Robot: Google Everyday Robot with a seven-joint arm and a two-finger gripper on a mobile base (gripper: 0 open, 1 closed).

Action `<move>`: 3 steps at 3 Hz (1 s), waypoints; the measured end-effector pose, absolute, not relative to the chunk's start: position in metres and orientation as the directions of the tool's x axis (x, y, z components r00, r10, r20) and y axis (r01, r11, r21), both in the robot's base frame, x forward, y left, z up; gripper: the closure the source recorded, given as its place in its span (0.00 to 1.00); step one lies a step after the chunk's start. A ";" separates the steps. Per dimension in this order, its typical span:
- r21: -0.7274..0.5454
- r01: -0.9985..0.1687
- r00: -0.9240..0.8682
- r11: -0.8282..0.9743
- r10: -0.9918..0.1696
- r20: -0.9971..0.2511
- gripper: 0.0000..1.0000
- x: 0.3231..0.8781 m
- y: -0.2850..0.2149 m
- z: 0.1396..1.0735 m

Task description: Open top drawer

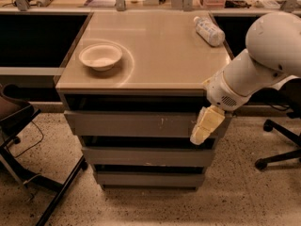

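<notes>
The bench has a flat tan top. The gripper hangs just under the front edge of the bench, near its right corner. A white bowl sits upright on the bench, well off to the left of the jaws and farther back. A clear bottle lies on its side on the bench, well behind the jaws, near the back right corner. The bowl and the bottle are well apart.
</notes>
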State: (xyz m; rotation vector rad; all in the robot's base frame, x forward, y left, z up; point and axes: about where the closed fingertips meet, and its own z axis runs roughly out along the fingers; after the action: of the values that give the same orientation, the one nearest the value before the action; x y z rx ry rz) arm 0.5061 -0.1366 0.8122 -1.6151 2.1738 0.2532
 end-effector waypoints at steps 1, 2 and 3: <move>-0.059 -0.944 -0.257 0.324 -0.835 -0.486 0.00 0.499 -0.109 0.773; -0.022 -0.930 -0.294 0.368 -0.778 -0.556 0.00 0.506 -0.073 0.724; -0.077 -0.914 -0.281 0.399 -0.758 -0.589 0.00 0.524 -0.070 0.729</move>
State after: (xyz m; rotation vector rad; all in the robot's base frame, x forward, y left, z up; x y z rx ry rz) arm 0.5242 -0.0703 0.7292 -1.4219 2.1134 0.3745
